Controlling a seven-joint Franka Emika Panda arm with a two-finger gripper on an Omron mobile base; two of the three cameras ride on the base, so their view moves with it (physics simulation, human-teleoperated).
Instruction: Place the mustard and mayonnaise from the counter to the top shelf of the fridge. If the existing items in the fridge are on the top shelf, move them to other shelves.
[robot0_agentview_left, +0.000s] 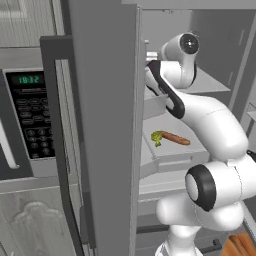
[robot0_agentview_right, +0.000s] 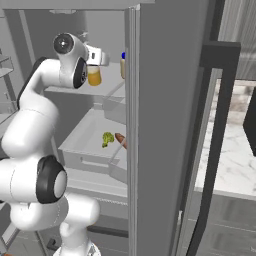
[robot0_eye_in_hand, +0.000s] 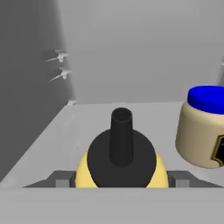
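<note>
The small yellow squeeze bottle of mustard with its dark pointed nozzle cap stands upright on the uppermost flat pale-grey top shelf of the tall grey steel-look fridge, and everything else is placed from it here. The white arm's two-finger gripper sits directly over the mustard, with a grey finger pad on either side of the bottle's shoulders; the jaws are spread to about the bottle's width, but whether the pads press on it or stand just clear cannot be told. In the right base view the yellow bottle hangs just below the hand over that same shelf. Beside the mustard, on the right and slightly toward the fridge's back, stands the short round mayonnaise jar with its blue lid, pale tan body and dark label, near but not touching. On a tray-like shelf lower down lie the small yellow-green broccoli floret and, touching it, the thin orange-brown sausage-like stick. Beyond the open door, a white grey-veined marble counter shows in the right base view
</note>
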